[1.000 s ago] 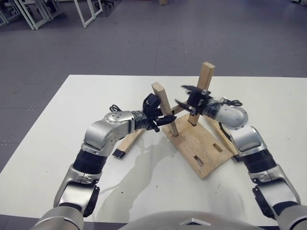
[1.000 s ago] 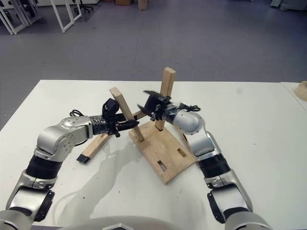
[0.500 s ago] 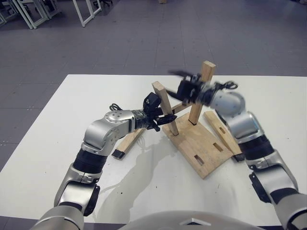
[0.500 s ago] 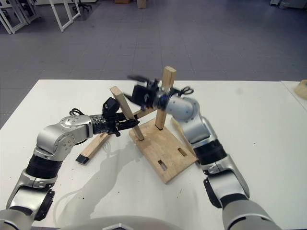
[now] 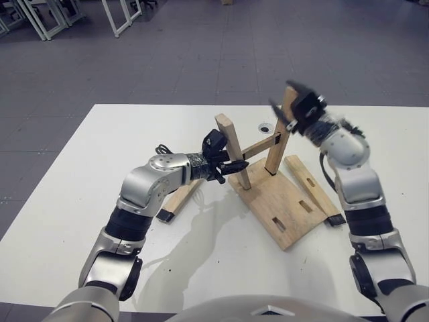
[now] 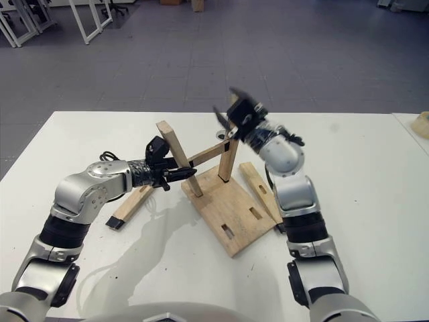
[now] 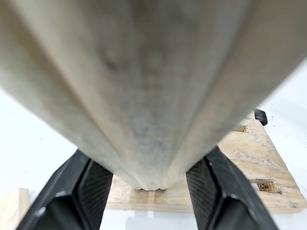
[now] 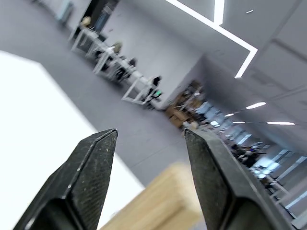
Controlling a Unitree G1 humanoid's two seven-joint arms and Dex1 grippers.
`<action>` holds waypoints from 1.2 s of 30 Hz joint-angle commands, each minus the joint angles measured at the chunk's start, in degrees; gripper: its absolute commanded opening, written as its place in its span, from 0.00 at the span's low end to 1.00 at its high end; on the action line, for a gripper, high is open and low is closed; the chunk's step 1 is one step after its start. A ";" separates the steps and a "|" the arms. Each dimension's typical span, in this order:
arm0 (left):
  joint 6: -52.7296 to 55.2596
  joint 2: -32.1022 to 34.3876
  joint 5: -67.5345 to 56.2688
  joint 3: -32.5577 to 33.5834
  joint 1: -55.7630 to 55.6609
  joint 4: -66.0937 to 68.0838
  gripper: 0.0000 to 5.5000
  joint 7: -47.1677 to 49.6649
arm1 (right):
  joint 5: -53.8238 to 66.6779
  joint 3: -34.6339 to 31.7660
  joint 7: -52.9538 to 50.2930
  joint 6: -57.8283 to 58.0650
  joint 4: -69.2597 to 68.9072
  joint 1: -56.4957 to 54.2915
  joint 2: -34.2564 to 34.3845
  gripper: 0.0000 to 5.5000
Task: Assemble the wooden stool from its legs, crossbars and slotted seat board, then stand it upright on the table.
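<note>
The slotted seat board [image 5: 278, 204] lies tilted on the white table [image 5: 80, 174]. Two wooden legs stand in it, a left leg [image 5: 231, 149] and a right leg [image 5: 279, 137], joined by a crossbar [image 5: 258, 145]. My left gripper [image 5: 232, 164] is shut on the left leg low down; in the left wrist view that leg [image 7: 144, 86] sits between the black fingers [image 7: 79, 191]. My right gripper [image 5: 285, 100] hangs open at the top of the right leg, whose wooden end [image 8: 158, 206] shows below the spread fingers [image 8: 86, 172].
A loose leg [image 5: 312, 188] lies on the table to the right of the seat board. Another loose wooden piece [image 5: 176, 199] lies to the left, under my left forearm. A small round hole [image 5: 265, 125] sits in the table behind the legs.
My right gripper has risen from between the two legs and swung right to the top of the right leg. The left gripper has kept its hold.
</note>
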 commanded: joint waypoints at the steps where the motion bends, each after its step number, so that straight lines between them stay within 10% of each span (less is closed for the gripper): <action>1: 1.40 0.11 1.50 0.28 -0.88 0.72 0.37 0.01 | 0.63 -1.26 -0.59 1.53 -1.90 0.76 -0.56 0.47; 14: -0.21 3.18 0.41 4.03 3.46 -6.48 0.72 -3.38 | 1.05 -3.47 0.45 0.70 -5.58 5.99 -4.11 0.47; 21: 3.91 10.47 -0.49 7.14 16.25 -15.09 0.73 -3.52 | 0.72 -7.76 7.02 -7.31 -8.16 24.05 -13.96 0.47; 36: -10.98 -7.43 15.55 -3.26 13.81 12.47 0.73 7.10 | -10.75 11.55 17.98 -29.58 22.07 21.34 -18.69 0.47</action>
